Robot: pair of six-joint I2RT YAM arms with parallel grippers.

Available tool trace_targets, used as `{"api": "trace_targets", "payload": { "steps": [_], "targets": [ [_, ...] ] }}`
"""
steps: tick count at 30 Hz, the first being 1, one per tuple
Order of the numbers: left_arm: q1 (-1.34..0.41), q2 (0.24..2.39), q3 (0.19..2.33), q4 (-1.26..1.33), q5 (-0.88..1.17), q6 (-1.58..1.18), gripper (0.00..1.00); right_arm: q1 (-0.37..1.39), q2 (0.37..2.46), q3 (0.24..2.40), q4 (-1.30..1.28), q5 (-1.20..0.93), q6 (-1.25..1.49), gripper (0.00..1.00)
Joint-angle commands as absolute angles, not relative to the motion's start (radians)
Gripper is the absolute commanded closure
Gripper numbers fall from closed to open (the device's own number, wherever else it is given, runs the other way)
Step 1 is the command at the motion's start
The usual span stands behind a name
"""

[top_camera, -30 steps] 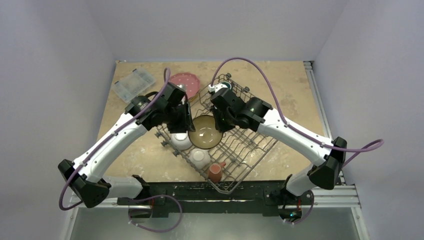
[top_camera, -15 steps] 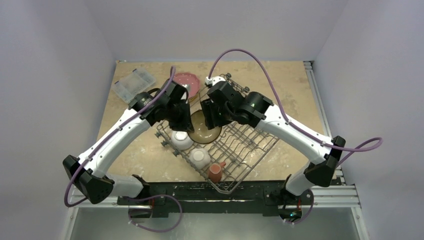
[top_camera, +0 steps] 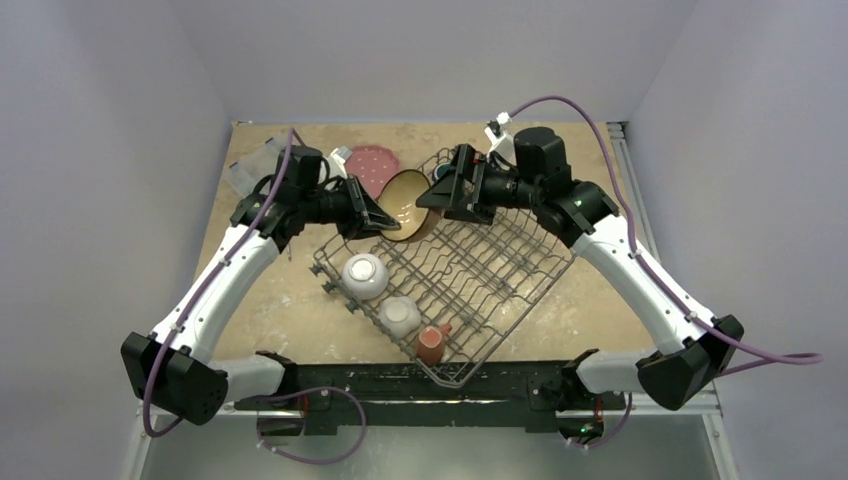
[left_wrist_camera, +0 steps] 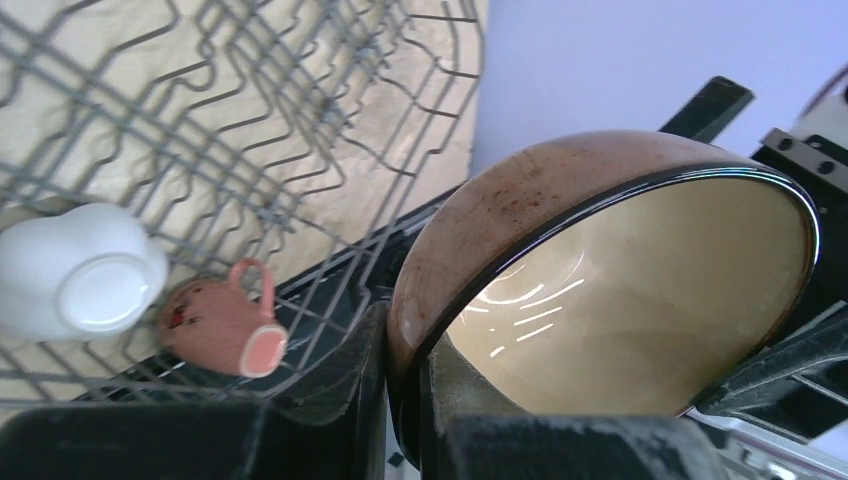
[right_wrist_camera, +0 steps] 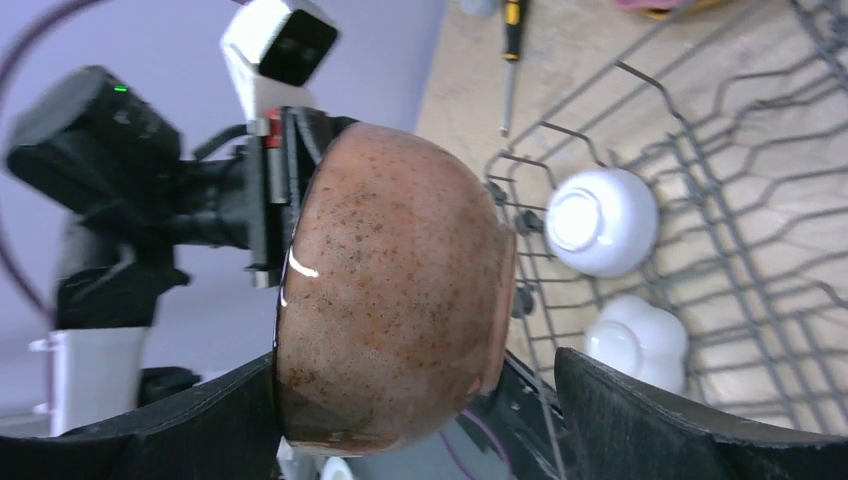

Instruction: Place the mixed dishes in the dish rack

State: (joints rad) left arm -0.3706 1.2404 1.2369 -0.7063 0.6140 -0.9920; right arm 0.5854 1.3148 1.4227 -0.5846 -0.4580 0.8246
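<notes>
The brown bowl (top_camera: 403,207) hangs tilted on edge above the far left corner of the dish rack (top_camera: 470,285). My left gripper (left_wrist_camera: 400,400) is shut on the brown bowl's (left_wrist_camera: 600,300) rim, one finger inside and one outside. My right gripper (right_wrist_camera: 420,420) is open, its fingers (right_wrist_camera: 680,420) straddling the brown bowl (right_wrist_camera: 390,290), with a gap on the foot side. In the rack lie a white bowl (top_camera: 363,275), a small floral bowl (top_camera: 400,315) and a terracotta mug (top_camera: 432,343). The pink dotted plate (top_camera: 372,163) lies on the table behind the rack.
A clear plastic box (top_camera: 250,168) sits at the far left, partly behind my left arm. A screwdriver (right_wrist_camera: 510,60) lies on the table beyond the rack's corner. Walls close in the table on three sides.
The brown bowl rose from the rack's middle to above its far corner and tipped on edge. My left gripper closed on its rim and my right gripper opened; both arms rose.
</notes>
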Motion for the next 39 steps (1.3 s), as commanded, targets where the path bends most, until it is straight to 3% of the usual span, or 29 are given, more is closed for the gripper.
{"api": "trace_targets", "payload": {
  "steps": [1, 5, 15, 17, 21, 30, 33, 39],
  "targets": [
    [-0.336, 1.198, 1.252, -0.436, 0.838, -1.158, 1.00, 0.546, 1.301, 1.429, -0.402, -0.646, 0.927, 0.02],
    [-0.332, 1.210, 1.270, -0.427, 0.850, -1.177, 1.00, 0.539, 1.320, 1.446, -0.390, -0.653, 0.928, 0.07],
    [-0.328, 1.229, 1.270, -0.396, 0.845, -1.206, 1.00, 0.518, 1.311, 1.444, -0.367, -0.681, 0.930, 0.35],
    [-0.328, 1.230, 1.270, -0.393, 0.840, -1.208, 1.00, 0.517, 1.314, 1.443, -0.375, -0.688, 0.921, 0.34],
    [-0.328, 1.230, 1.269, -0.400, 0.823, -1.202, 1.00, 0.518, 1.316, 1.452, -0.396, -0.693, 0.900, 0.22],
    [-0.328, 1.217, 1.238, -0.405, 0.790, -1.199, 1.00, 0.518, 1.331, 1.449, -0.391, -0.731, 0.894, 0.16],
    [-0.328, 1.211, 1.232, -0.406, 0.781, -1.199, 1.00, 0.518, 1.344, 1.455, -0.386, -0.746, 0.894, 0.18],
    [-0.328, 1.207, 1.233, -0.415, 0.765, -1.194, 1.00, 0.517, 1.371, 1.462, -0.379, -0.768, 0.900, 0.38]
  ]
}}
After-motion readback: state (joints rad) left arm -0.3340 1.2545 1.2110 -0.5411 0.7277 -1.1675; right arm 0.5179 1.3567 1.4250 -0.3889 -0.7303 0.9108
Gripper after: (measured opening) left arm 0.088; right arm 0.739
